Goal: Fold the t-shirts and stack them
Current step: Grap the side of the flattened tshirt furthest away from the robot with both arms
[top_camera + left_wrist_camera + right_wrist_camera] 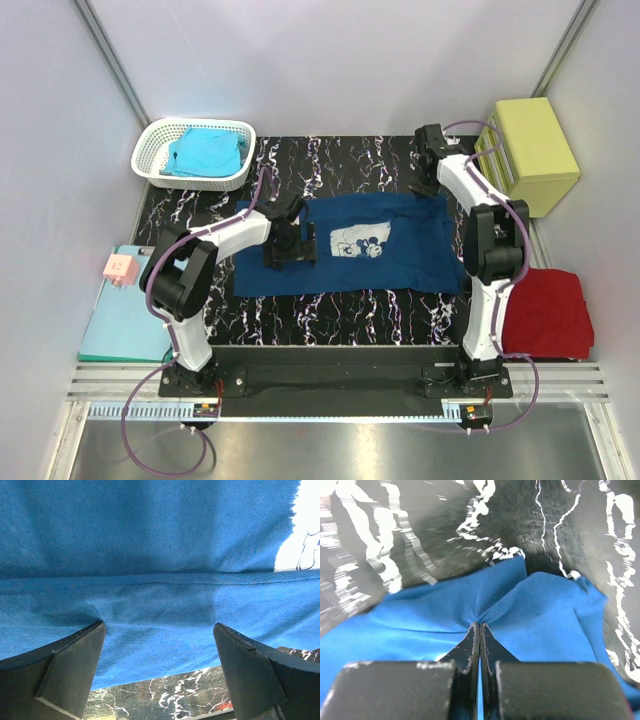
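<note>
The left gripper (159, 629) hangs released, jaws spread wide just above the near-left part of the navy blue cotton t-shirt with the pale cartoon-mouse print (400, 255), and it holds nothing. Farther off, the right gripper (479, 626) is clenched on a thin pinch at that shirt's far right corner, where the cloth puckers into its tips.

The likeliest trouble is that small bite. If the corner is lifted or carried across quickly, the fabric may slide out, or only one layer may come up and leave the fold crooked. With nothing pinning the left side, a pull from the right could also drag the whole shirt across the mat and bunch it. If the left arm dips, its open fingers could catch and wrinkle the cloth beneath them.

The shirt lies spread, print up, in the middle of a black mat veined with white like marble (300, 318). Beside the mat at near left is a flat teal clipboard (120, 335) with a small pink block (122, 266) on it. At near right lies a red t-shirt (548, 312). At far left a white plastic lattice basket (200, 183) holds a turquoise t-shirt (205, 152). At far right stands a yellow-green box (535, 150). Pale grey walls close in the space.
</note>
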You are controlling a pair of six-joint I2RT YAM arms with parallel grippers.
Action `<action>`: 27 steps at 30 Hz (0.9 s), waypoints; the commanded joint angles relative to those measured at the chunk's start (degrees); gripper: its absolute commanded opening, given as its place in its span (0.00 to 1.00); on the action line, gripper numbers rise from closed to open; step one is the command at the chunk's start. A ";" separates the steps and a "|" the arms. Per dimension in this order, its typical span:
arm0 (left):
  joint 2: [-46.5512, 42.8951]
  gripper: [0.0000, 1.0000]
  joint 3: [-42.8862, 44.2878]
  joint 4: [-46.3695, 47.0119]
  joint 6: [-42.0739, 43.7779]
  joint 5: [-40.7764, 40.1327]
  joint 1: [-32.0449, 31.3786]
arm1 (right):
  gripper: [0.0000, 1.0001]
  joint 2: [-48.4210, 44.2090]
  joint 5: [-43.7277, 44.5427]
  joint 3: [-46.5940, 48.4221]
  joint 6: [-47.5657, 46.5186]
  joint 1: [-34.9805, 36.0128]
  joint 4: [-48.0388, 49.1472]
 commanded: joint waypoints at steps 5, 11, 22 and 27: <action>1.64 0.99 -1.30 2.11 -0.74 2.40 -1.31 | 0.00 -17.24 3.64 -8.71 -0.20 3.42 0.16; 1.73 0.99 -1.03 2.11 -1.18 2.76 -2.02 | 0.00 -24.97 4.95 -20.05 1.65 7.37 -0.10; 2.43 0.99 -1.30 2.11 -2.41 2.32 -3.42 | 0.00 -29.56 3.38 -34.55 9.12 14.50 -2.29; 3.05 0.99 -1.21 2.28 -2.76 2.32 -3.95 | 0.00 -26.76 0.83 -35.62 10.36 16.08 -3.79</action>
